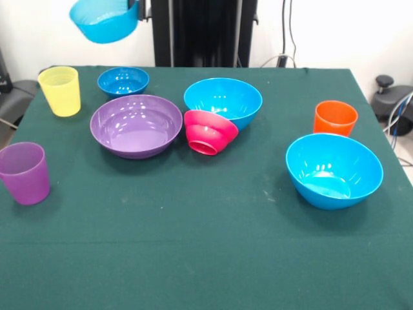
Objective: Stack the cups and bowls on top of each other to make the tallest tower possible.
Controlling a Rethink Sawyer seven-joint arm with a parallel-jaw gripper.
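Note:
A light blue bowl (103, 20) hangs tilted in the air at the top left, above the table's far left corner. Only a dark tip of my gripper (134, 5) shows, at the bowl's right rim, shut on it. On the green cloth stand a yellow cup (59, 90), a purple cup (24, 172) and an orange cup (335, 117). A small dark blue bowl (122, 81), a wide purple bowl (136, 124) and two larger blue bowls (222, 98) (333, 169) sit upright. A magenta bowl (210, 131) lies tipped, leaning on the middle blue bowl.
The green table cloth (193, 245) reaches the near edge of the picture. Cables and a dark object (390, 97) lie beyond the table's right side. A black object (13, 93) sits off the left edge.

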